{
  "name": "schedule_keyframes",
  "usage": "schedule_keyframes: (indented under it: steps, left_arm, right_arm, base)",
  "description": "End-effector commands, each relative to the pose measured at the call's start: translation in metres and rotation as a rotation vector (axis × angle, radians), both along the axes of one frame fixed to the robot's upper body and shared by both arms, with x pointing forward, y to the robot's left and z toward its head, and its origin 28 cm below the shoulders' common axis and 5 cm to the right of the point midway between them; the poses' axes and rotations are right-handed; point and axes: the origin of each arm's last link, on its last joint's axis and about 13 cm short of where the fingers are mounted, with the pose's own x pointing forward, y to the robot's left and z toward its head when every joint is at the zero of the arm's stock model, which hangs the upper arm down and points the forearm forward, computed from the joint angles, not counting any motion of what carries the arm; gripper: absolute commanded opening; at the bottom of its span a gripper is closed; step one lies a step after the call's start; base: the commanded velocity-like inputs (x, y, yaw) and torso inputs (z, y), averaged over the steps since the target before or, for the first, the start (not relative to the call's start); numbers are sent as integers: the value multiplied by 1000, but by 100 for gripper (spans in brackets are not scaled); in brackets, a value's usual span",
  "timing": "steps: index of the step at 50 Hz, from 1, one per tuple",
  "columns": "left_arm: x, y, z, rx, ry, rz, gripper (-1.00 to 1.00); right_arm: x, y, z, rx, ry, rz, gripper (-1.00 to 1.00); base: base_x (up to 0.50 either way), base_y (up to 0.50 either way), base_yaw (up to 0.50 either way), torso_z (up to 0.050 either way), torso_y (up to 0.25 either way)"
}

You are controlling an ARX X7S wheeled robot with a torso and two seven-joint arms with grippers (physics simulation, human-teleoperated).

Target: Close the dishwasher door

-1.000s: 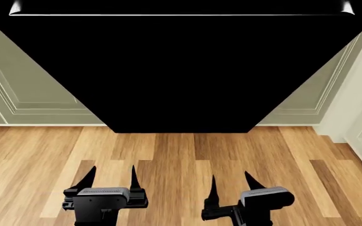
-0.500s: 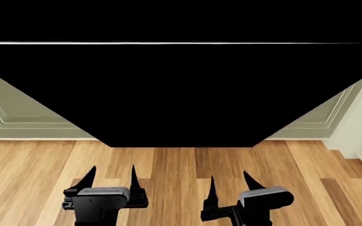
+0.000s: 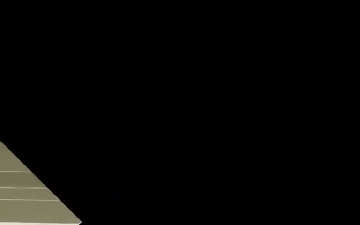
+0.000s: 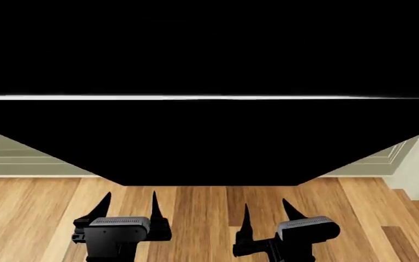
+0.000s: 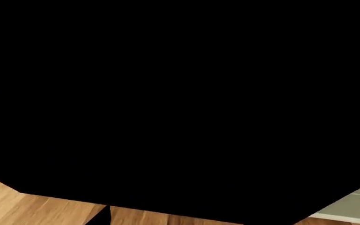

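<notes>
We face the large glossy black dishwasher door (image 4: 209,142), hanging open ahead over the wood-plank floor (image 4: 195,218). Our left gripper (image 4: 131,206) and right gripper (image 4: 265,214) hover below it, both spread and grasping nothing.

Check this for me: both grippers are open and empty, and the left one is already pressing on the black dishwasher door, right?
Not pressing. In the head view the left gripper hangs over the wood floor, apart from the dishwasher door. Both it and the right gripper are open and empty.

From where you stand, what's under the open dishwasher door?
The dishwasher door hangs above wood floor, with pale green cabinet panels showing past its sides. Whatever lies directly beneath it is covered.
</notes>
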Motion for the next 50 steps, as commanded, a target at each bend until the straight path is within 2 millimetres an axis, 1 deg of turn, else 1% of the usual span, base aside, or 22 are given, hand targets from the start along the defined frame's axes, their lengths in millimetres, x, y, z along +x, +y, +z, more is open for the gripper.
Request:
schedule_keyframes:
  steps: [1,29,50]
  left_arm:
    - [0,0,0,0,-1,-1,100]
    - [0,0,-1,0,-2,-1,100]
    - [0,-1,0,-1,1,-6,100]
  right_arm:
    - [-1,0,0,-7,3,-2,100]
    - [-1,1,1,-6,0,-6,100]
    - [-2,-1,0,29,12,-40,100]
  base:
    - [156,0,0,0,0]
    - [144,0,0,0,0]
    - [4,0,0,0,0]
